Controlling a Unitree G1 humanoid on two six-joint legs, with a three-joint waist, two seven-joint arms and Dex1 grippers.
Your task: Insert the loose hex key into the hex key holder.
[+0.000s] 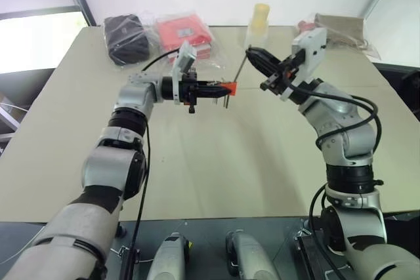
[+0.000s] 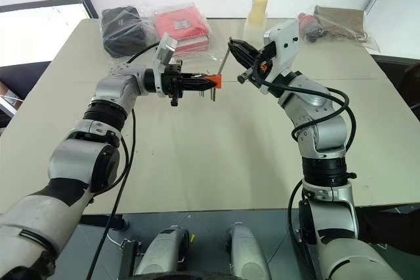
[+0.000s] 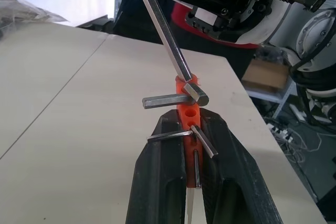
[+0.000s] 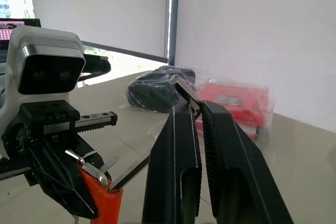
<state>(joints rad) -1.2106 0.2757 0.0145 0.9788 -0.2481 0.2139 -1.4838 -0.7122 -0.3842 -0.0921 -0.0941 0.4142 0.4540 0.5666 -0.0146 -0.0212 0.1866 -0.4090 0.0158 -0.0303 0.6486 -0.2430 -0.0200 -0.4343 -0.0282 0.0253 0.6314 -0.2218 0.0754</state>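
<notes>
L gripper was clamped on the holder; R gripper pinched the hex key, tip at the holder's top hole. Best: line up w/ hole, push slow.

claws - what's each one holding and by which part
Left claw grips the orange holder by its rear end. Right claw pinches the loose hex key by its short bent end.
</notes>
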